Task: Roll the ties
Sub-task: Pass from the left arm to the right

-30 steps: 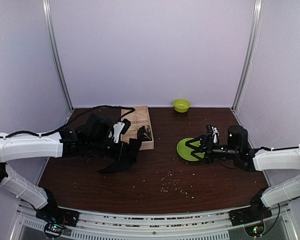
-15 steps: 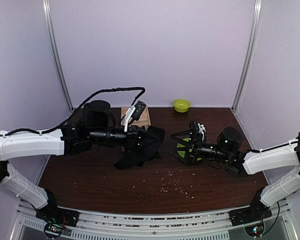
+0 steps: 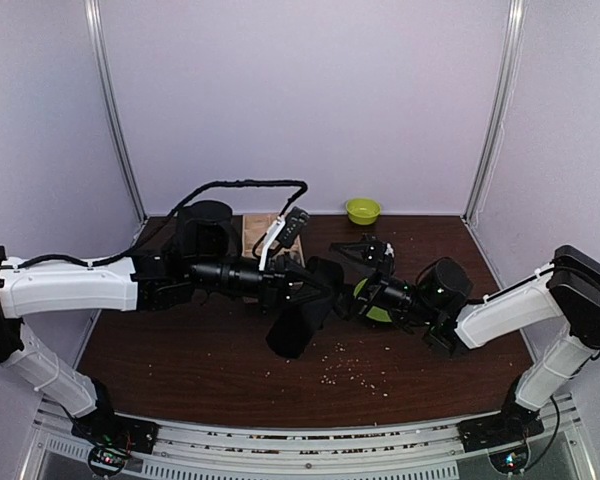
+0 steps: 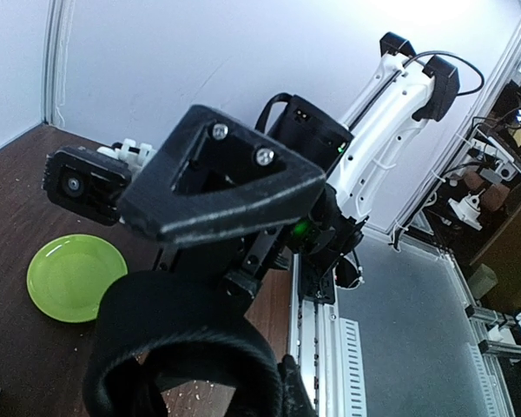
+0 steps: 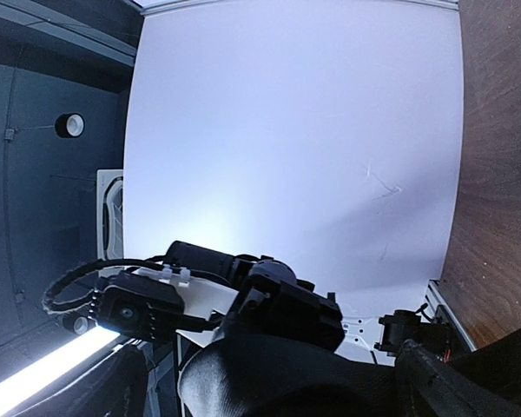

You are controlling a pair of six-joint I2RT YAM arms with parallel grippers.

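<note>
Two arms meet over the middle of the counter (image 3: 160,345). Left claw (image 3: 318,283) is clamped on the black tie (image 3: 298,325), which hangs from it in a bunched fold, its lower end at or just above the wood; the left wrist view shows the fabric as a curled band close under the camera. Right claw (image 3: 355,272) faces it from the other side, jaws spread, just beside the tie; contact cannot be made out. Green plate (image 3: 377,306) lies under the right claw. Wooden box (image 3: 260,232) sits behind the left arm, small green bowl (image 3: 362,210) at the back wall, crumbs (image 3: 348,372) scattered nearer the front.
</note>
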